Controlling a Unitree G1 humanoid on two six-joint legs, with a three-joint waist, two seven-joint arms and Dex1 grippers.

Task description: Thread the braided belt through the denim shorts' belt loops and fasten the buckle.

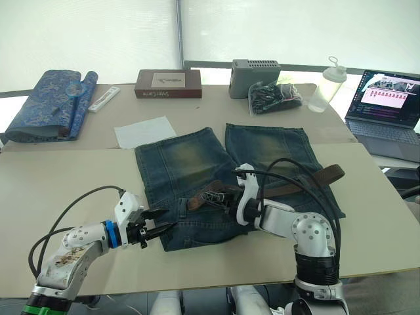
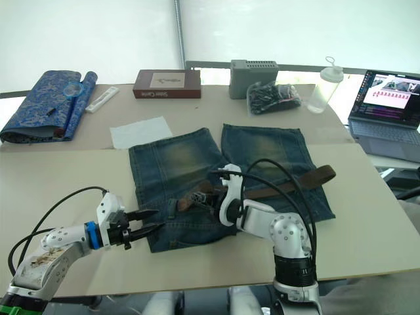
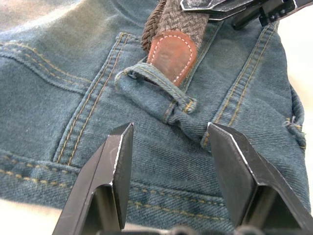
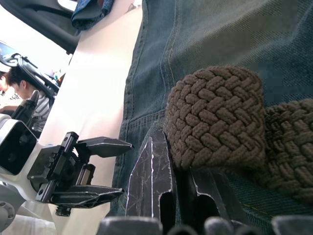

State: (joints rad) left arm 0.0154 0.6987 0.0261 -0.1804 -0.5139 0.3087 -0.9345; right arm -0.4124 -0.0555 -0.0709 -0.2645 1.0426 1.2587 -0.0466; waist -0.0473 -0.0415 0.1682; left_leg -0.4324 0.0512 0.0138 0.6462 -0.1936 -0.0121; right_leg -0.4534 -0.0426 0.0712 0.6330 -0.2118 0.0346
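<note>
The denim shorts lie flat on the table with the waistband toward me. The braided belt runs across the waistband from the right. My right gripper is shut on the belt near its leading end, and the braided strap bulges over its fingers. The belt's reddish leather tip rests at a belt loop. My left gripper is open just short of that loop, at the waistband's left part. The buckle is visible beside my right gripper.
At the back of the table are a blue patterned fabric roll, a brown box, a white sheet, a grey box, a black bag and a plastic bottle. A laptop stands far right. A person sits beyond.
</note>
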